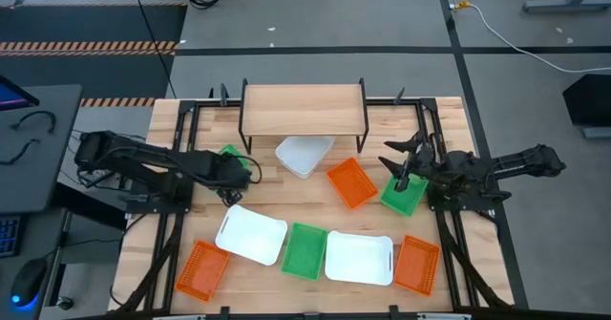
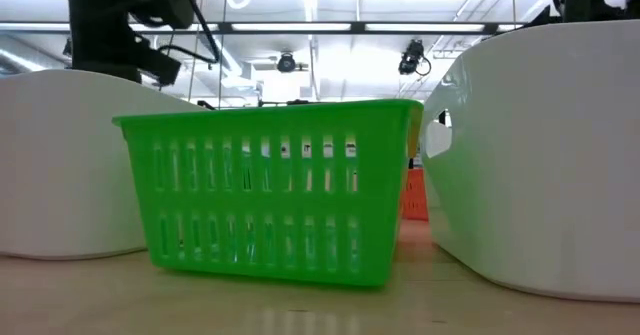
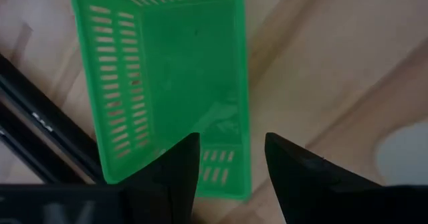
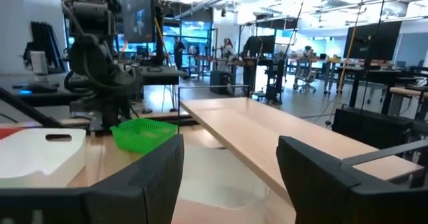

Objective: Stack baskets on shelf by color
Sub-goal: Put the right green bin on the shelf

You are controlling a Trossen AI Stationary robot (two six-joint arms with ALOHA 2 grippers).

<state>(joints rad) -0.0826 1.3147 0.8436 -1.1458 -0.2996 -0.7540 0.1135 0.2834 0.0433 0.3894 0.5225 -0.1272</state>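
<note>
From above, the shelf (image 1: 304, 110) sits at the far edge of the desk (image 1: 449, 129), a pale wood plank on thin black legs, nothing on top of it. A white basket (image 1: 304, 155) lies half under its front edge. The left end effector (image 1: 241, 172) hovers low over a green basket (image 1: 230, 154) just beside the shelf's left leg, fingers spread. The right end effector (image 1: 401, 179) is released, fingers apart above another green basket (image 1: 405, 194), with an orange basket (image 1: 350, 183) just to its inner side. Nearer the front edge runs a row: orange (image 1: 202, 266), white (image 1: 251, 234), green (image 1: 305, 250), white (image 1: 359, 258), orange (image 1: 417, 264). Down at desk level, that front green basket (image 2: 270, 190) fills the middle, slotted walls and a rolled rim, flanked by the smooth curved walls of the two white ones, a sliver of orange behind. On the left wrist, the two dark fingers (image 3: 180, 167) stand apart right over the near rim of the perforated green basket (image 3: 167, 63), not closed on it. On the right wrist, the fingers (image 4: 314, 177) gape wide, gripping nothing; ahead lies the shelf's plank (image 4: 267, 134), and to its left the small green basket (image 4: 142, 134) and a white basket (image 4: 40, 154).
</note>
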